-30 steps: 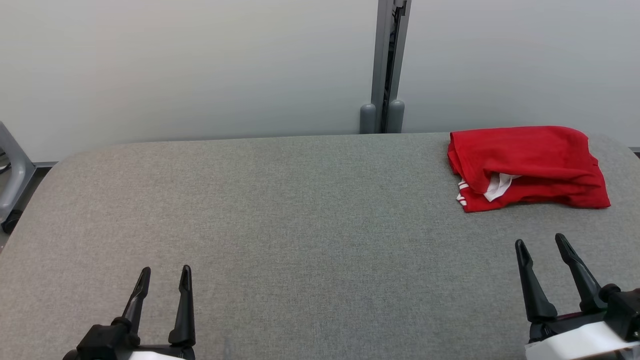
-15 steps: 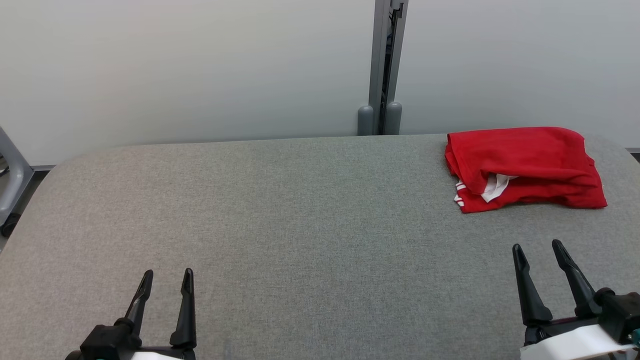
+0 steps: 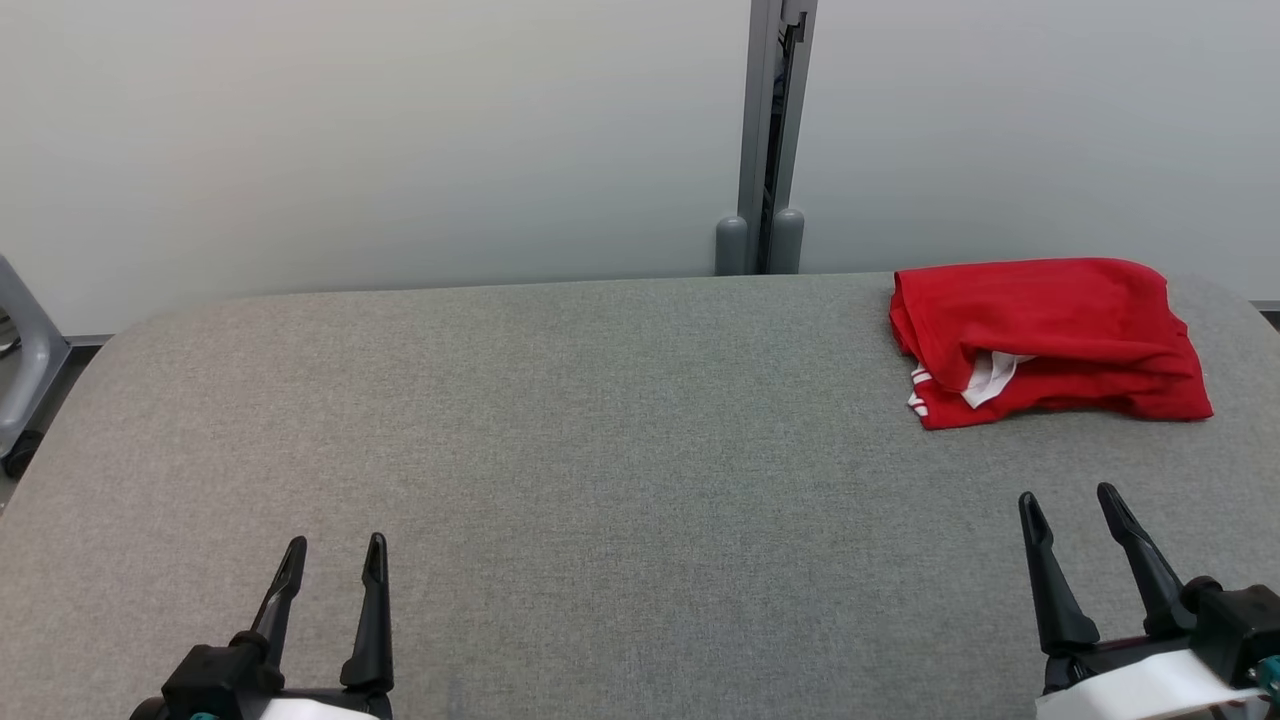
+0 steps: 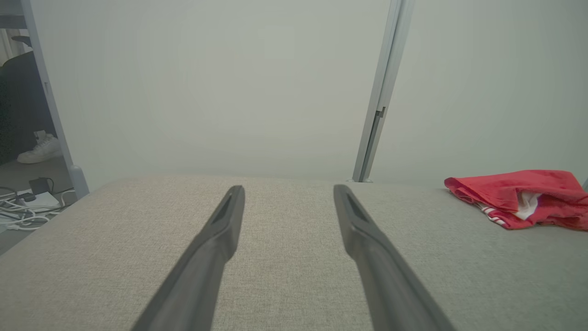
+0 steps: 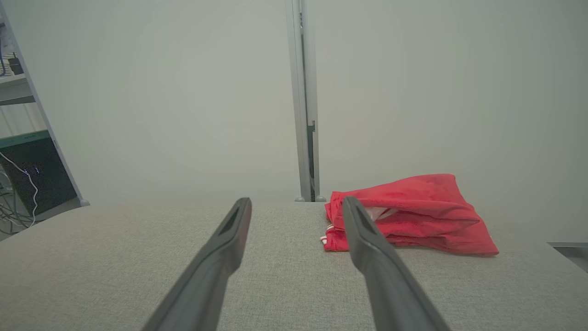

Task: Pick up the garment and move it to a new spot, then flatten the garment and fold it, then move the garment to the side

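The red garment lies in a loose, roughly folded bundle at the far right corner of the counter, close to its rounded edge. Near the front edge, the left fingers and right fingers stand wide and hold nothing, well short of it. Judgement: this fits either a bundle waiting for pickup or one folded and set aside. There is open room across the middle and left.
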